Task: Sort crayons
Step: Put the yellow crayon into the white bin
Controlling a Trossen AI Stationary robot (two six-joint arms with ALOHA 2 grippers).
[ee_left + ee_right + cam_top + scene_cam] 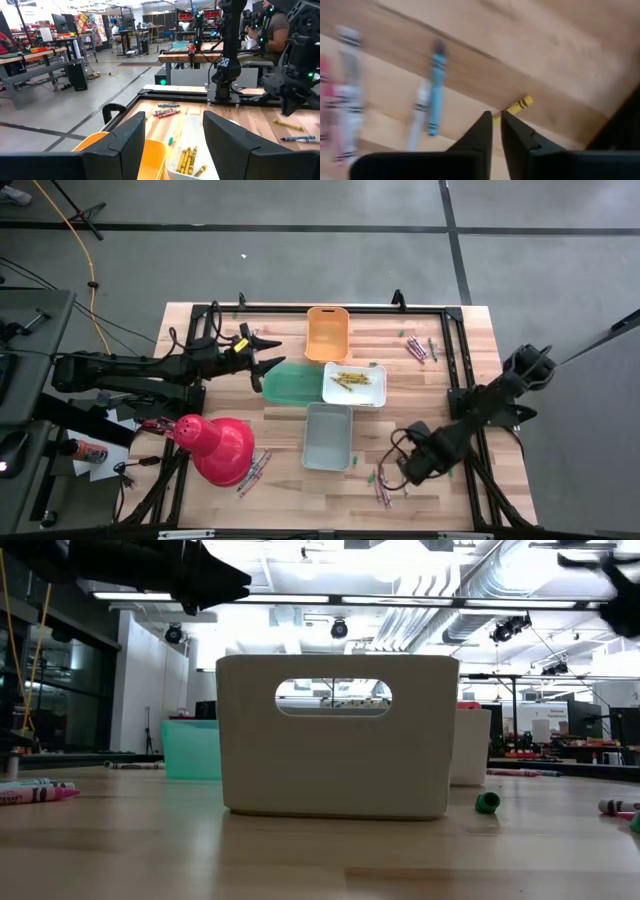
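Hovering low over the table's near right corner, our right gripper stands barely parted above a yellow crayon, not visibly gripping; our left gripper waits wide, empty, above the bins.

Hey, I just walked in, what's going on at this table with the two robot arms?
Crayons are being sorted into bins. The right gripper is low over the table's near right corner, its jaws nearly closed above a yellow crayon lying on the wood. The white bin already holds yellow crayons. The left gripper waits, open, near the green bin.
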